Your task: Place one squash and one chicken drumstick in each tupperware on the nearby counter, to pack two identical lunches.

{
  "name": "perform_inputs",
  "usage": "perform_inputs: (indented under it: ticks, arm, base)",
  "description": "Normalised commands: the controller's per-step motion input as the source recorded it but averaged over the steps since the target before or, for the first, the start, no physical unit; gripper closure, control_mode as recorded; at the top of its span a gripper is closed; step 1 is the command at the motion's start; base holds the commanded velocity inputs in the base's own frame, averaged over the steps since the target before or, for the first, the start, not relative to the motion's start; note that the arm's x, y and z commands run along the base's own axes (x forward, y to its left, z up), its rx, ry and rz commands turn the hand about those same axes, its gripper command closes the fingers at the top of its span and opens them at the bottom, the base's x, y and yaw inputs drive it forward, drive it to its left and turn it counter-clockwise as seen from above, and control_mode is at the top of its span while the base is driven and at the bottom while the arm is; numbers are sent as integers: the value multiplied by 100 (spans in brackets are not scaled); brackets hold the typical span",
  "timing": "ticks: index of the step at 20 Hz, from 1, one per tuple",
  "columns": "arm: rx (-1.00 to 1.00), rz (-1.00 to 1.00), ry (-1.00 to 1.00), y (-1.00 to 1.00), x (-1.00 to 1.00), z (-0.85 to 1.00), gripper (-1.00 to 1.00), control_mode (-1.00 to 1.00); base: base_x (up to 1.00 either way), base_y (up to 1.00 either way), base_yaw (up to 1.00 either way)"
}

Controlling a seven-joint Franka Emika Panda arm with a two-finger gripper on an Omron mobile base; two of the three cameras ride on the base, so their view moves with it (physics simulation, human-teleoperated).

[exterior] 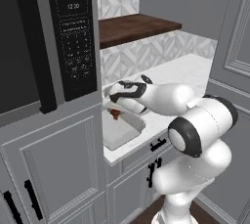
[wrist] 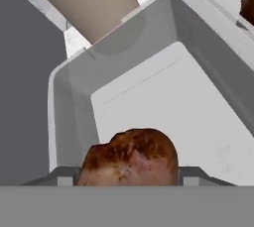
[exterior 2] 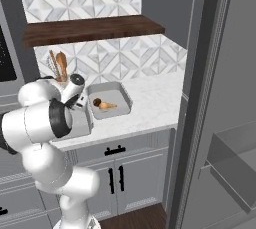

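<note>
Left base view: the arm leans over a grey tupperware (exterior: pixel 119 132) on the white counter (exterior: pixel 188 71), a drumstick (exterior: pixel 115 114) under its end effector. Right base view: second tupperware (exterior 2: pixel 111 101) further along holds another drumstick (exterior 2: pixel 103 105). Hand view: end effector (wrist: pixel 130 175) pinches the browned drumstick (wrist: pixel 130 157) above the empty tub (wrist: pixel 158 102), beige utensil cup (wrist: pixel 89 0) behind.

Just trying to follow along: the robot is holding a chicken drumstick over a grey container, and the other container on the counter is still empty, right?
Not quite. The other container is not empty: the right base view shows a chicken drumstick already lying in it. The rest holds: the hand view shows a drumstick between the fingers above the near grey container on the counter.
</note>
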Motion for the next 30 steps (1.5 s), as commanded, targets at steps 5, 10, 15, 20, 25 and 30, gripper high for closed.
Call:
perform_inputs:
  ticks: [5,10,15,20,25,30]
  arm:
    - [0,2,-2,19,30,5,-100,-100]
    - [14,18,1,-35,18,57,-100,-100]
    - [6,25,1,-31,3,81,-100,-100]
    - [-27,28,21,-32,-36,69,-100,-100]
    - [-49,27,15,-40,-98,2,-100,-100]
    - [-3,13,-14,-61,-100,-60,-100,-100]
  base:
    - [0,0,0]
    - [0,0,0]
    - [0,0,0]
    - [0,0,0]
    - [0,0,0]
    - [0,0,0]
